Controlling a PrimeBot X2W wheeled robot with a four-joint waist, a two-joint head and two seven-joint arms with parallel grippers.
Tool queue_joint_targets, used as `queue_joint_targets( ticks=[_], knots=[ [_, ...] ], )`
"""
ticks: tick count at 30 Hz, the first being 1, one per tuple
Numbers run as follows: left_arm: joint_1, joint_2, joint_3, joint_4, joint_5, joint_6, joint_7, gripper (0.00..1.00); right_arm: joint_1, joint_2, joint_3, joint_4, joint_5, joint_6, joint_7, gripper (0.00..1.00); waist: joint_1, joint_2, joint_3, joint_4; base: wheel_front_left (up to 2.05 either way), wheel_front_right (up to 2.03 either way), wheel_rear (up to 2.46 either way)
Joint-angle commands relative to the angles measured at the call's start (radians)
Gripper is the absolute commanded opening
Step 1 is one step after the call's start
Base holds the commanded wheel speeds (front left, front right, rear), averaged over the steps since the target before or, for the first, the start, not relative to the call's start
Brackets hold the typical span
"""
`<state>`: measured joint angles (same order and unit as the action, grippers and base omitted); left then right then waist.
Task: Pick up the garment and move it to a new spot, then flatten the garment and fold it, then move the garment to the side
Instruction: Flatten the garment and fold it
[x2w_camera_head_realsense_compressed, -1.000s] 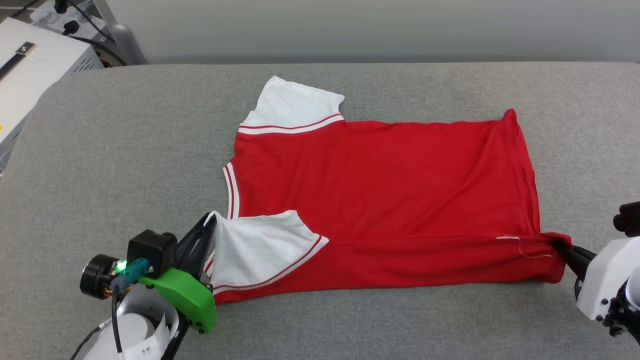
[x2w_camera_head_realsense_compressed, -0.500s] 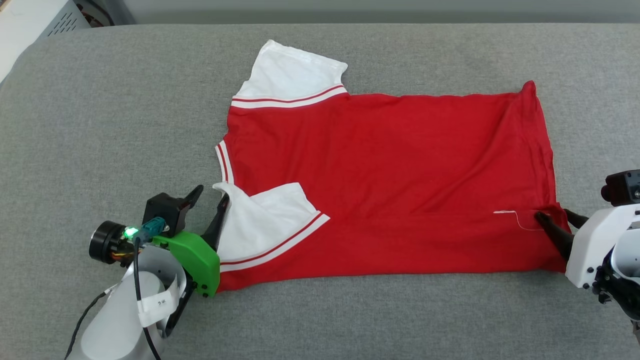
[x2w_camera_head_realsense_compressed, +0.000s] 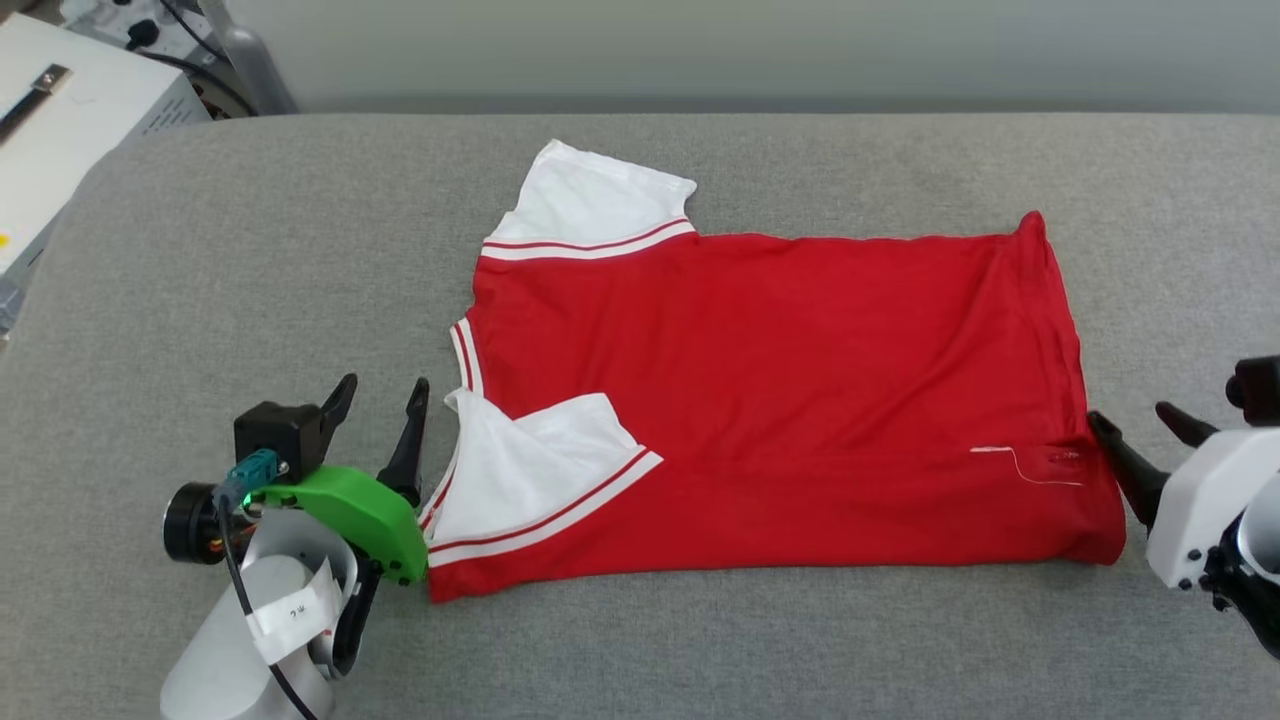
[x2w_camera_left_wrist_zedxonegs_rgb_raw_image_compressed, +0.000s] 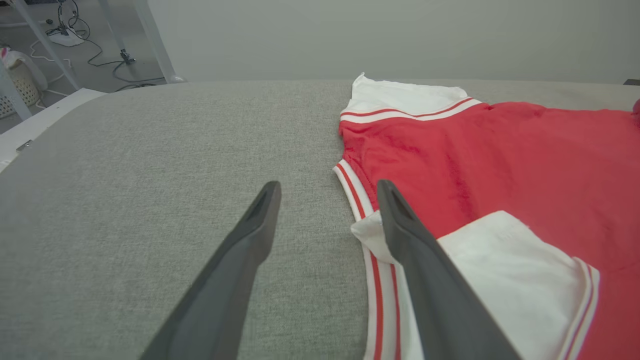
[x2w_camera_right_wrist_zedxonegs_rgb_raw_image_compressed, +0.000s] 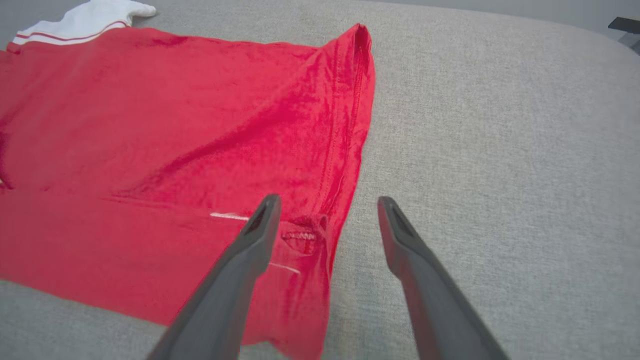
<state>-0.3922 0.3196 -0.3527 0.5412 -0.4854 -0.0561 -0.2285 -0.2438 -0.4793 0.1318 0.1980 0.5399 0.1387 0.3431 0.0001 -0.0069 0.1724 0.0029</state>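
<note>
Red garment (x2w_camera_head_realsense_compressed: 780, 400) lies flat on the grey fabric surface (x2w_camera_head_realsense_compressed: 200, 300), about centre, collar end to the left, hem to the right. Its near long edge is folded over onto the body, so the near white sleeve (x2w_camera_head_realsense_compressed: 530, 470) lies on top of the red; the far white sleeve (x2w_camera_head_realsense_compressed: 590, 200) sticks out flat at the far left corner. At near left the left gripper (x2w_camera_head_realsense_compressed: 384, 383) sits just beside the collar end, fingers spread wide, nothing between them; in the left wrist view one finger overlaps the folded sleeve's corner, contact cannot be told. At near right the right gripper (x2w_camera_head_realsense_compressed: 1130, 413) sits just off the hem, fingers wide apart too, holding nothing; in the right wrist view one finger is over the hem corner, the other over bare grey fabric. A thin white thread (x2w_camera_head_realsense_compressed: 1020, 465) lies loose on the red by that hem corner. A white box (x2w_camera_head_realsense_compressed: 60, 110) stands beyond the surface's far left corner
</note>
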Motion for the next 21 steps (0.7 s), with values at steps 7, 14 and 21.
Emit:
queue_joint_targets(
  ticks=[7, 14, 21],
  knots=[
    [0.136, 0.008, 0.024, -0.085, -0.066, -0.005, 0.017, 1.0, 0.143, 0.064, -0.133, -0.064, -0.069, -0.008, 0.069, 1.0, -0.0001, 0.0069, -0.082, 0.018, 0.0, 0.0, 0.0],
    [0.276, 0.039, 0.005, -0.24, -0.118, 0.021, 0.181, 1.0, 0.244, 0.151, -0.215, -0.158, -0.106, -0.008, 0.149, 1.0, -0.0001, 0.0069, -0.083, 0.017, 0.0, 0.0, 0.0],
    [0.362, 0.055, -0.029, -0.381, -0.151, 0.084, 0.366, 1.0, 0.284, 0.222, -0.248, -0.268, -0.151, -0.008, 0.196, 1.0, -0.0001, 0.0069, -0.057, 0.007, 0.0, 0.0, 0.0]
  ],
)
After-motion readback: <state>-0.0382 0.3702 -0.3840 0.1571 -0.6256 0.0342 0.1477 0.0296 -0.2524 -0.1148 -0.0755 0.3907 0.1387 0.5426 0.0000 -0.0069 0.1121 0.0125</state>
